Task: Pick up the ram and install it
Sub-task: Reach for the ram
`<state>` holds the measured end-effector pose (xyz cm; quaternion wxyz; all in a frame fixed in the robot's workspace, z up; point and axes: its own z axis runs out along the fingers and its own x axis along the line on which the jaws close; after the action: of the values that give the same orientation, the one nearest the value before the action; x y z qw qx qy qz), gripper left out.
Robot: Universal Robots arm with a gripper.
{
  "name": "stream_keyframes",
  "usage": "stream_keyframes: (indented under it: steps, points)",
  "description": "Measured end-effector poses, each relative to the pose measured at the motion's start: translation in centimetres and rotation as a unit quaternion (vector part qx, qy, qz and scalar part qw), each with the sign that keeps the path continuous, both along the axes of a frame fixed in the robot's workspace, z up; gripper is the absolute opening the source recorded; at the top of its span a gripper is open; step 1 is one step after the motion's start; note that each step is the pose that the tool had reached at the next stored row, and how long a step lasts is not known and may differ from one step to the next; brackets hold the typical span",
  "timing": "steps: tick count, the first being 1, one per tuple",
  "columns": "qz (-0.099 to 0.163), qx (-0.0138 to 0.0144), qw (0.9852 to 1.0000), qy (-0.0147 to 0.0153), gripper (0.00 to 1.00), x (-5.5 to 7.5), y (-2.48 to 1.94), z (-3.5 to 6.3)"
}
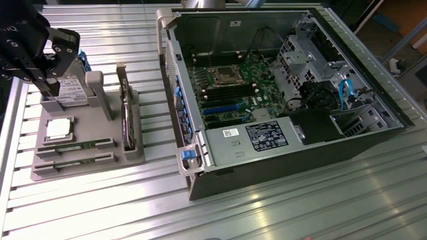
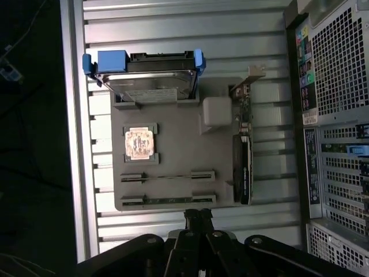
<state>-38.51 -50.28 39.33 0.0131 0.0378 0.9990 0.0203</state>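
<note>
The ram (image 2: 167, 200) is a thin green stick standing on edge in the outermost slot of the grey holder tray (image 2: 184, 150); in the exterior view the ram (image 1: 72, 161) lies at the tray's near end. A second thin stick (image 2: 167, 177) stands in the slot beside it. My gripper (image 2: 198, 216) is shut with nothing between its fingers, hanging above the tray's edge on the ram side. In the exterior view the gripper (image 1: 49, 89) is high over the tray's far-left end, in front of the hard drive (image 1: 67, 90).
On the tray are also a hard drive with blue clips (image 2: 147, 75), a square processor chip (image 2: 141, 143) and a dark expansion card on edge (image 2: 243, 167). The open computer case (image 1: 280, 150) lies at the exterior view's right, with its motherboard memory slots (image 1: 227, 92) exposed.
</note>
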Motion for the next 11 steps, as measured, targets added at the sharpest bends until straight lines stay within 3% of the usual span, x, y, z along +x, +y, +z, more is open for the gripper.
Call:
stream_keyframes:
  steps: [2,11]
  points:
    - [0.0,-0.0001,1.0,0.0,0.11,-0.01,-0.19,0.0]
    - [0.0,0.0,1.0,-0.0001,0.11,0.0,-0.19,-0.01]
